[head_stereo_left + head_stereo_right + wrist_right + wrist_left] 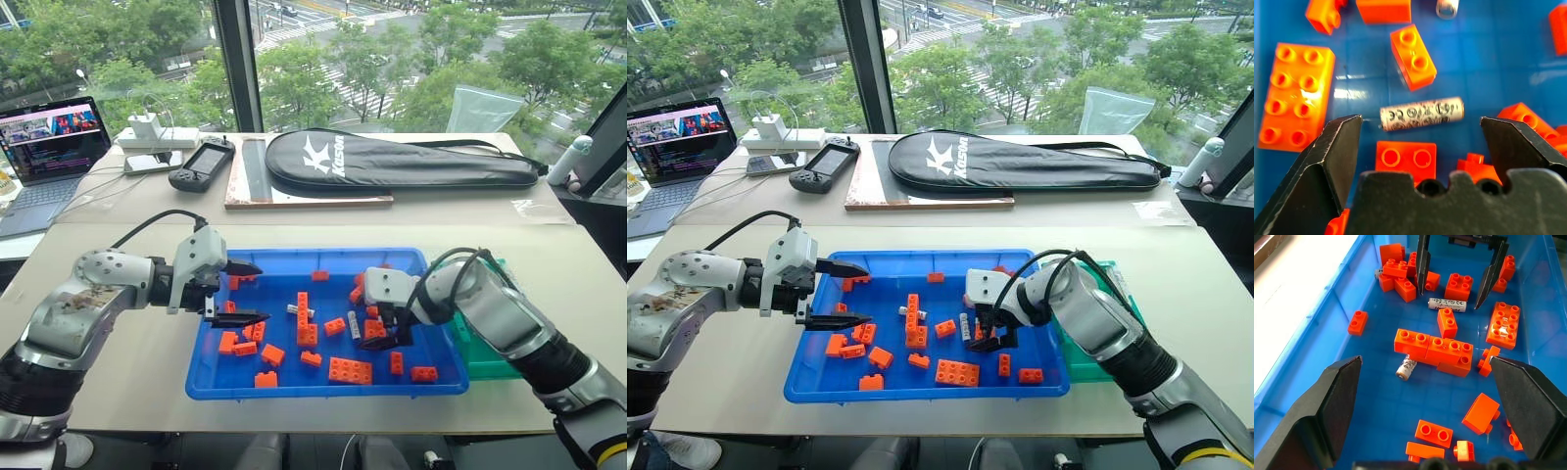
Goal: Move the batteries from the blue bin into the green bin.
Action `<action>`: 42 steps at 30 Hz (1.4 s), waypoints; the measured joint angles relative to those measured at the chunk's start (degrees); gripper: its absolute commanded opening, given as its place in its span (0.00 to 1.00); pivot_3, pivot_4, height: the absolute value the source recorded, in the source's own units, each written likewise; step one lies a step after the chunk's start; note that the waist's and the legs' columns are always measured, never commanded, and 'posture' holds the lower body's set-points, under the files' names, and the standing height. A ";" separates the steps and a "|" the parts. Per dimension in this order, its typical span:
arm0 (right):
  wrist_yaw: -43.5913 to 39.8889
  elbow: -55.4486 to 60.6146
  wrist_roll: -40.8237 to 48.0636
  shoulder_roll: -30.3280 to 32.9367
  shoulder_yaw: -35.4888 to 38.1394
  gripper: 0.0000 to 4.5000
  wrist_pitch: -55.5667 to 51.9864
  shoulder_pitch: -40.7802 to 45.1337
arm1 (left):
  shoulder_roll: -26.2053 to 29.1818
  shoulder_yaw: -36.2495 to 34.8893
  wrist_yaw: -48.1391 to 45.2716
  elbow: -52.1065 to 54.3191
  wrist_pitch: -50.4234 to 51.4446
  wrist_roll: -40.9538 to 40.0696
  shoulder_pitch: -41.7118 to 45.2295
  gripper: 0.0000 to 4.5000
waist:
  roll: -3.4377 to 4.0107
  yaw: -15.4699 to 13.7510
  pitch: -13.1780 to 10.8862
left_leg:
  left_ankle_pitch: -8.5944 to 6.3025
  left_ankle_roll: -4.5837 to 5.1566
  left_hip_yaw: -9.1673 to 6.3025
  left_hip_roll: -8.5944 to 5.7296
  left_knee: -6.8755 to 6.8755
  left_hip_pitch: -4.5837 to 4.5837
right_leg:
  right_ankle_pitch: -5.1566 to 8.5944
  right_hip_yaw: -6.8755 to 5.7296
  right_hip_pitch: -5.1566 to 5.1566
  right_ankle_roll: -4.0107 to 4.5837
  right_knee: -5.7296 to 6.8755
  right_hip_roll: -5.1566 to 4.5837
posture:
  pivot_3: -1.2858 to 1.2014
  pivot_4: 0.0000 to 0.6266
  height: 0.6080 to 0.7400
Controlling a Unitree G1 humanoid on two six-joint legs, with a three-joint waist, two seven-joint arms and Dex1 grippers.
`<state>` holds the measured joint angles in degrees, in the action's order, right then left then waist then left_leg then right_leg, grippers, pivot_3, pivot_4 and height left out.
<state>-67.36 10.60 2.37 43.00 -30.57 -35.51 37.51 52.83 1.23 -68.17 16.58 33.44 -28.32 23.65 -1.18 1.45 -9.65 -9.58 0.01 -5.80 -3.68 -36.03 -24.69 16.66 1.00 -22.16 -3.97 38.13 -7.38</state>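
Right gripper [384,331] spread wide, empty, over a battery [1421,113] in the blue bin [411,377].
That battery lies flat among orange bricks [350,370] near the bin's right end; another battery [1406,368] lies mid-bin. Left gripper [239,293] hangs released over the left end. Green bin [487,364] touches the blue bin's right side.

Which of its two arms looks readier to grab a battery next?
The right. Its open right gripper hangs right over a battery in the blue bin, beside the green bin. The open left gripper sits at the far end.
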 measured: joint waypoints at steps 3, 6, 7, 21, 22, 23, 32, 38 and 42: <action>-0.02 -0.65 -0.93 -0.99 -0.33 1.00 0.01 0.95 | -0.18 0.01 0.02 -0.05 -0.24 0.04 0.00 1.00 | 0.00 0.14 0.00 | 0.00 -0.01 -0.01 0.00 0.01 0.00 | 0.00 0.00 0.00 0.00 0.01 0.01 | 0.52 0.24 1.00; -0.11 -1.39 -1.58 -1.35 -0.36 1.00 0.03 1.22 | -0.39 0.01 0.08 -0.04 -0.25 0.05 0.00 1.00 | 0.00 0.27 0.00 | 0.00 -0.01 -0.01 0.01 0.00 0.00 | 0.00 0.00 0.01 0.00 0.01 0.01 | 0.52 0.24 1.00; -0.11 -1.44 -1.69 -1.60 -0.36 0.94 0.04 1.27 | -0.42 0.01 0.09 -0.04 -0.25 0.06 0.00 1.00 | 0.00 0.30 0.00 | 0.00 -0.01 -0.01 0.00 0.00 0.00 | 0.00 0.00 0.01 0.00 0.01 0.01 | 0.52 0.24 1.00; -0.94 -0.69 -1.64 -2.72 0.49 0.56 0.09 2.65 | -0.68 0.01 0.34 -0.03 -0.35 0.09 -0.01 1.00 | 0.00 0.90 0.00 | 0.01 -0.01 -0.02 0.01 0.01 0.00 | 0.00 0.00 -0.03 0.00 0.07 0.03 | 0.52 0.24 1.00; -1.16 0.00 -0.95 -2.71 1.31 0.56 -0.51 3.04 | -0.69 0.01 0.34 -0.04 -0.37 0.09 -0.01 1.00 | 0.00 0.90 0.00 | 0.01 -0.01 -0.02 0.02 0.02 0.00 | 0.00 0.00 -0.03 0.00 0.07 0.03 | 0.52 0.24 1.00; -1.38 1.01 0.09 -2.60 2.57 0.56 -1.60 3.63 | -0.73 0.04 0.34 -0.04 -0.39 0.11 0.00 1.00 | 0.00 0.90 0.00 | 0.01 -0.01 -0.02 0.02 0.02 0.00 | 0.00 0.00 -0.04 0.00 0.08 0.03 | 0.52 0.24 1.00; -4.10 8.81 10.63 5.79 15.33 0.56 -11.76 6.10 | -2.84 1.90 -0.10 -1.28 -0.61 0.41 2.35 1.00 | 0.03 -0.06 -0.02 | 0.01 -0.01 -0.03 -0.05 -0.03 -0.06 | 0.00 0.01 -0.01 0.00 0.04 -0.02 | 0.52 0.24 1.00; -7.25 4.75 9.73 27.61 26.99 0.56 -11.73 -3.99 | -6.93 3.15 -0.56 -4.70 -0.93 0.25 5.69 1.00 | 0.03 -0.83 -0.03 | -0.10 0.09 0.17 -0.12 -0.18 -0.15 | 0.00 0.01 -0.01 0.00 -0.02 -0.07 | 0.52 0.24 1.00; -8.45 3.85 10.15 32.63 30.36 0.56 -9.88 -12.97 | -8.67 4.36 -1.87 -5.89 -0.98 -0.05 8.44 1.00 | 0.05 0.35 -0.03 | -0.11 0.11 0.41 0.01 -0.16 -0.06 | 0.00 0.03 -0.06 0.01 0.01 -0.06 | 0.52 0.24 1.00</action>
<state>-75.81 14.45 12.51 75.63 -0.21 -45.39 24.54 44.16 5.58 -70.04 10.68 32.46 -28.36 32.10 -1.12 1.80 -9.68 -9.69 0.12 -5.39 -3.68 -36.19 -24.75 16.65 1.03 -22.22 -3.96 38.14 -7.45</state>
